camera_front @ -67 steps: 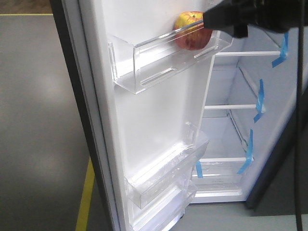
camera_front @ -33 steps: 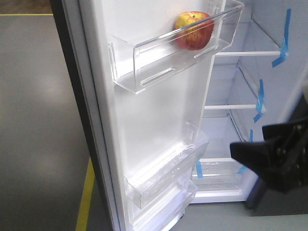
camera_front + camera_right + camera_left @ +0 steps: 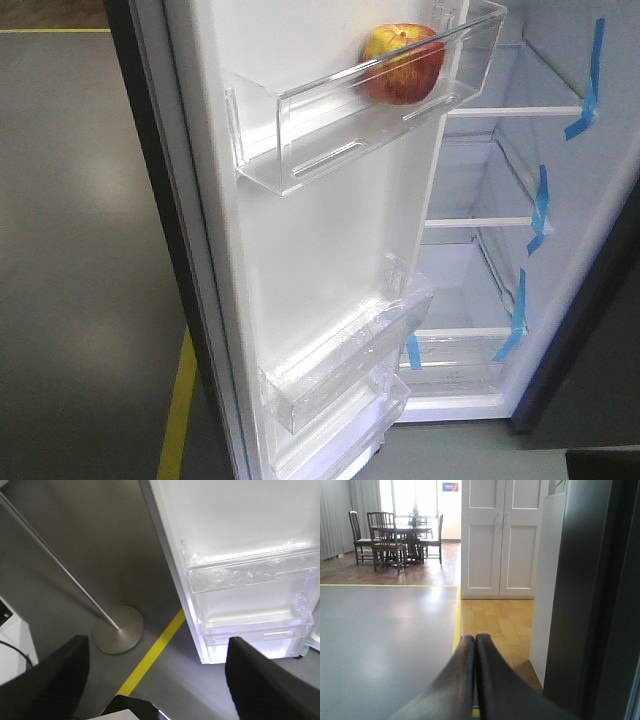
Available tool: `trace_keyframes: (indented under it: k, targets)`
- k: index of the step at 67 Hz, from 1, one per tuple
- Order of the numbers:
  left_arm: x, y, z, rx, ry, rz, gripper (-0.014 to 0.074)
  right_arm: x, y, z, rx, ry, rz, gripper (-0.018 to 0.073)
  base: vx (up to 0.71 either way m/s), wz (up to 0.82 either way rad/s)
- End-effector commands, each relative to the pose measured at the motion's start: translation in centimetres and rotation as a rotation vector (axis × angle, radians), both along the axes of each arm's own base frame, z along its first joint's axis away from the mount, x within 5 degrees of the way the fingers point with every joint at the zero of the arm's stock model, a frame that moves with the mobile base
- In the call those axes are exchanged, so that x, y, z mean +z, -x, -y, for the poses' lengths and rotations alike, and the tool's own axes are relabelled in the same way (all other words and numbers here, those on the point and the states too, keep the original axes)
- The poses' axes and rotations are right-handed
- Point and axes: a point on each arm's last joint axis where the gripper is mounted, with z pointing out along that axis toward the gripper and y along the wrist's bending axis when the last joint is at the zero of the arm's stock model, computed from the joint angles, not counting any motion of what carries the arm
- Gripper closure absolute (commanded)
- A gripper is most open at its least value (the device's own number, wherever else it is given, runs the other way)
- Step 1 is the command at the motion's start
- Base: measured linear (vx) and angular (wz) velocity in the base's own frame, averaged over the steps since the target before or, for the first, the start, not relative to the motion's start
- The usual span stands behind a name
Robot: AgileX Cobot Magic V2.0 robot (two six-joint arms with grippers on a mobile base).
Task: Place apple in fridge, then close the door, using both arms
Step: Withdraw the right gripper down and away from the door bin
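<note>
Fridge (image 3: 470, 265) stood wide open, its door (image 3: 320, 240) hung out to the left. Left gripper (image 3: 475, 638) had its fingers pressed together over the grey floor (image 3: 380, 630). Right gripper (image 3: 158, 642) was spread wide, low by the door's bottom bins (image 3: 250, 575). Apple (image 3: 402, 63) sat at the right end of the door's top bin (image 3: 330, 140).

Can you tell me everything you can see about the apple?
The apple is small and round, mostly red with a yellow patch near the top and thin yellow streaks. Its skin looks smooth, and a little dimple shows on top. It sits upright in the clear plastic bin highest up on the open door, at the bin's right end in the front view. Its lower half shows through the bin's front wall. Only the bin touches it.
</note>
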Motion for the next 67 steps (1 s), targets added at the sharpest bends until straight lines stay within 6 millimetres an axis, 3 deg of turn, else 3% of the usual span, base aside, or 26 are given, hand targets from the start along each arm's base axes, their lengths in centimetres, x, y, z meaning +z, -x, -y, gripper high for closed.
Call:
trace_keyframes:
  k: [1,18,57,67]
  targets:
    - [1.3,0.2,0.0,0.001,0.008,0.095,0.0603,0.7,0.9,-0.1,-0.004,-0.086,0.023,0.0021,0.00,0.00]
    - [1.3,0.2,0.0,0.001,0.008,0.095,0.0603,0.2,2.7,0.2,0.028,-0.075,0.048,0.0021,0.00,0.00]
    - [1.7,0.2,0.0,0.002,0.008,0.146,0.0603,0.2,2.8,0.2,0.031,-0.074,0.052,0.0021,0.00,0.00]
    - [2.8,0.5,0.0,-0.005,0.061,0.265,0.0603,0.2,2.8,0.2,0.031,-0.074,0.052,0.0021,0.00,0.00]
